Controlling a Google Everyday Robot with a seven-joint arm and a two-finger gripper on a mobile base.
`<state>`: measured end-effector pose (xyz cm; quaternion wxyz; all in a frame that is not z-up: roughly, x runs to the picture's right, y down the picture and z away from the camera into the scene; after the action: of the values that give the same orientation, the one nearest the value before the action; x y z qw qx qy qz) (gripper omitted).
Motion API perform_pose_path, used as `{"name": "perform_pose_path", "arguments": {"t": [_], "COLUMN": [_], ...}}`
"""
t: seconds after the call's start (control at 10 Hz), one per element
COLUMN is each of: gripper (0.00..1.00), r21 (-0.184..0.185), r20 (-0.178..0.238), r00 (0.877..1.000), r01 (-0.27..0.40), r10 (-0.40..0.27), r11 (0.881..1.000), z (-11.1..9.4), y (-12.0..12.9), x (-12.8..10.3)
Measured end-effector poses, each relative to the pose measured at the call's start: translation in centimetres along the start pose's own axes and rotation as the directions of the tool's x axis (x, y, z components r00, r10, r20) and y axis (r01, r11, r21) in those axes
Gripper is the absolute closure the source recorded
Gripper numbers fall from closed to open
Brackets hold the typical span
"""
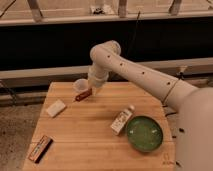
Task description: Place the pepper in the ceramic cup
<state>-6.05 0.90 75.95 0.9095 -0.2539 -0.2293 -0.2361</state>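
Observation:
The pepper [83,95] is a small dark red chili, tilted, with its right end in my gripper [91,89]. It hangs well above the wooden table [85,137] near the far left. The gripper is shut on it. The white ceramic cup [79,85] stands right behind and to the left of the pepper, close to the table's far edge. The gripper is beside the cup's right side, above rim height. My white arm reaches in from the right.
A white block [56,107] lies at the left. A brown-orange bar [40,148] lies at the front left corner. A white labelled bottle [121,121] lies next to a green bowl [145,133] at the front right. A dark wall and rail run behind the table.

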Motion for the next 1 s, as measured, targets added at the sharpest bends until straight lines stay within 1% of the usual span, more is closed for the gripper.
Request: {"name": "perform_pose_path", "arguments": {"t": [0.1,0.4,0.7,0.9,1.0], "gripper": [1.00,1.00,1.00,1.00,1.00], "r21": [0.008,0.028,0.039,0.046,0.046], "r20": [0.003,0.016,0.019,0.019,0.020], "r00": [1.000,1.000,1.000,1.000,1.000], "r01": [-0.004,-0.007,-0.013,-0.012,-0.013], "r10": [0.004,0.007,0.012,0.011,0.012], "r11": [1.000,1.000,0.999,0.999,0.999], "z": [0.2,1.1,1.3,1.8,2.0], "y": [-0.3,-2.4,-2.8,-4.0,-4.1], "x": [0.2,0.9,1.3,1.9,2.0]}}
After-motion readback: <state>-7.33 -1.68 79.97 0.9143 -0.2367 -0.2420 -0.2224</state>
